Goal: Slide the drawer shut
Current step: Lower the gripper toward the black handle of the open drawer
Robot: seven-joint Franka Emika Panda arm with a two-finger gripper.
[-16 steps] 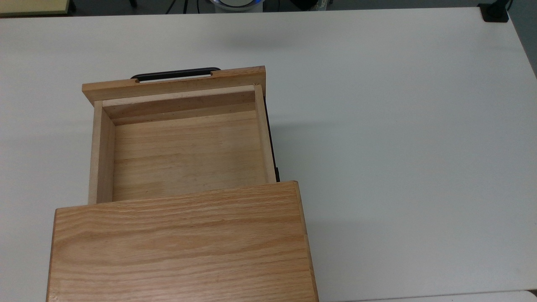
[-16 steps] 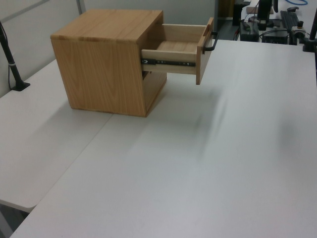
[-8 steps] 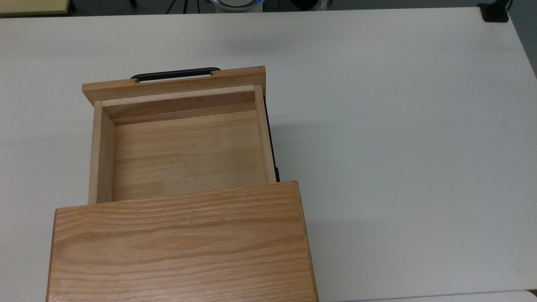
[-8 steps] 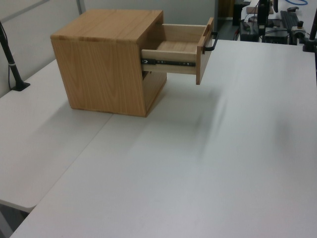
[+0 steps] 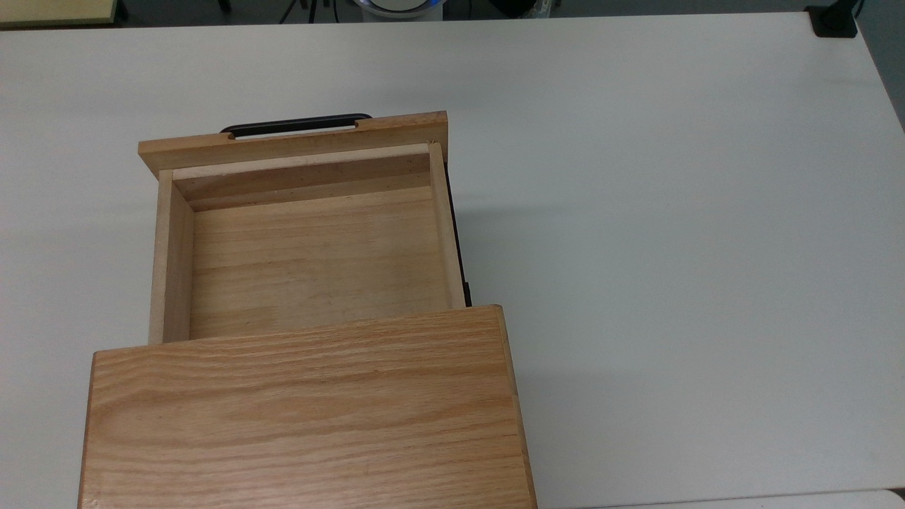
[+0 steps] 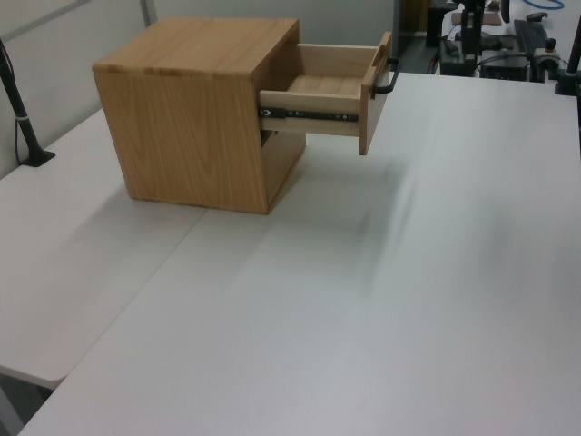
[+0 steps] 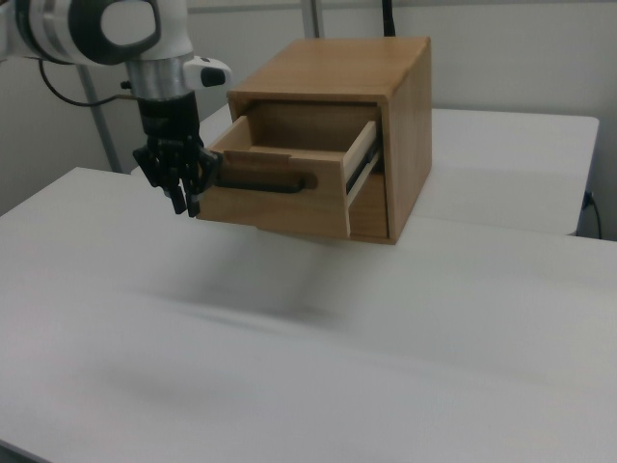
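We see the drawer pulled well out of the cabinet, with its front panel hanging over the white surface and not touching it. In the left view a dark metal rail runs along the drawer's side, so we judge it rides on a slide and should move easily along one line only. The wood looks stiff and solid; nothing here seems fragile, and the tray is empty, so we expect it to be light to push.

In the right view the claw hangs just off the right view's left end of the front panel, near the black handle, pointing down. Its fingers are nearly together; they read as one dark cluster.

We would not need to grip anything. A flat push on the front panel, near its middle and close to the handle, should send the drawer straight in. Pushing at one end may twist it against the rail and make it bind. The cabinet is not fastened down as far as we can see, so a hard shove could slide the whole box across the smooth surface.
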